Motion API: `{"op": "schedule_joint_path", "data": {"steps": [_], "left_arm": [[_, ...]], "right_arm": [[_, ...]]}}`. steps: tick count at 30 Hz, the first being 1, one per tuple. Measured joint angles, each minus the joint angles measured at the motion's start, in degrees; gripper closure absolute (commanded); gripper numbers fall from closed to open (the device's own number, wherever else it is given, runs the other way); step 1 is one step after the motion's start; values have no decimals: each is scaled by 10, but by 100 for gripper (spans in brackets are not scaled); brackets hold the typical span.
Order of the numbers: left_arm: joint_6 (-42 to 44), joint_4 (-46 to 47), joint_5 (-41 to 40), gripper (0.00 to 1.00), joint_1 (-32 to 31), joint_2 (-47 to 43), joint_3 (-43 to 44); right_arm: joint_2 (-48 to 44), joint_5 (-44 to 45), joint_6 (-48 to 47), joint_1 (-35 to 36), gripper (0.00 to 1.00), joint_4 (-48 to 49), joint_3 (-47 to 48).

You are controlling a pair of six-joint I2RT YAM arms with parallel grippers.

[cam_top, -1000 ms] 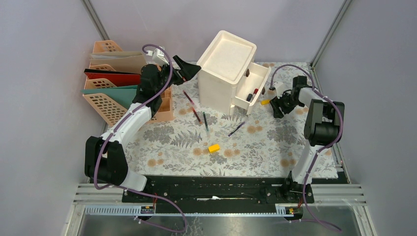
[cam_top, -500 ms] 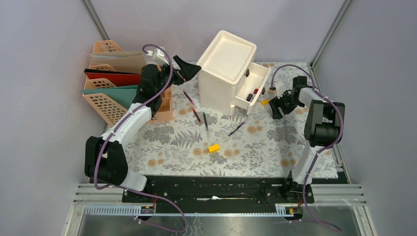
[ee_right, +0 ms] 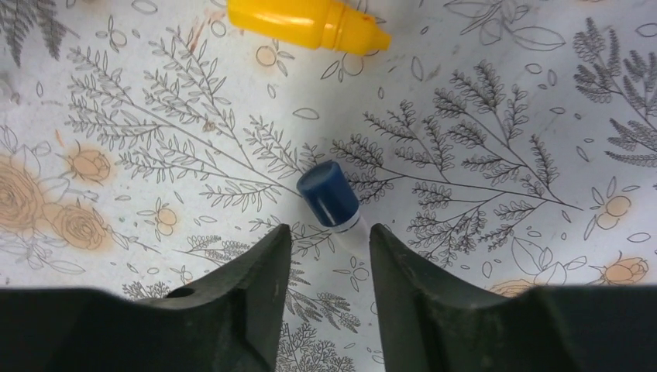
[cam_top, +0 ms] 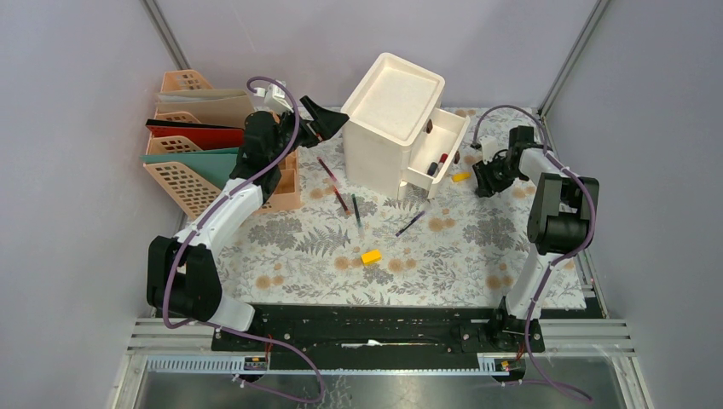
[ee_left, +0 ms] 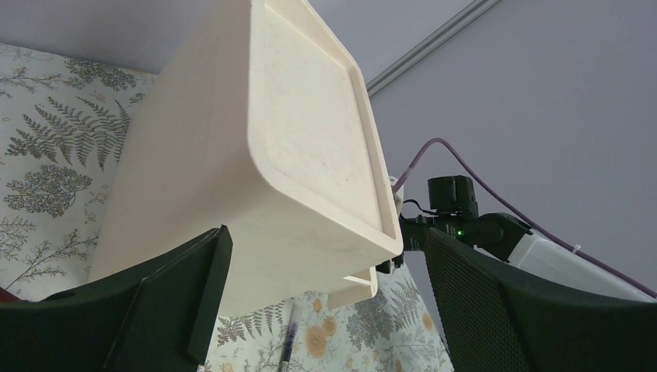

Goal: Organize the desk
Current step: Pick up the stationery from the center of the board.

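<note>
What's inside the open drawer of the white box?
A few small things lie in the drawer: one red-and-black, others dark. They are too small to name. The drawer's back part is hidden inside the white box.

One desk [cam_top: 460,256]. One white drawer unit [cam_top: 394,119]. Four pens [cam_top: 356,210] lie loose. Two yellow things: one block [cam_top: 371,256] and one small bottle [ee_right: 306,19]. One blue-capped tube [ee_right: 329,195]. Folders: beige, black, red and teal. The peach racks [cam_top: 183,183] cannot be counted. One small peach box [cam_top: 288,189]. Two robot arms [cam_top: 223,213]. The bits in the open drawer [cam_top: 439,158] are too small to count.
</note>
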Motion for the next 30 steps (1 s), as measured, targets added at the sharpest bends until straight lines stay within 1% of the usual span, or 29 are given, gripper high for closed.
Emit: {"op": "schedule_joint_path", "data": {"steps": [4, 10, 13, 15, 17, 21, 25, 27, 30], "left_arm": [[0, 0, 0, 1, 0, 0, 0], [0, 0, 0, 1, 0, 0, 0], [0, 0, 0, 1, 0, 0, 0], [0, 0, 0, 1, 0, 0, 0], [0, 0, 0, 1, 0, 0, 0], [0, 0, 0, 1, 0, 0, 0], [0, -1, 0, 1, 0, 0, 0], [0, -1, -1, 1, 0, 0, 0], [0, -1, -1, 1, 0, 0, 0]], "right_arm": [[5, 3, 11, 0, 47, 3, 14], [23, 14, 11, 5, 47, 6, 22], [35, 19, 8, 9, 49, 6, 22], [36, 22, 7, 12, 52, 10, 23], [37, 26, 7, 13, 61, 13, 23], [37, 31, 5, 13, 82, 22, 22], [31, 35, 4, 14, 94, 29, 13], [22, 35, 4, 14, 98, 27, 3], [2, 32, 5, 14, 100, 10, -9]]}}
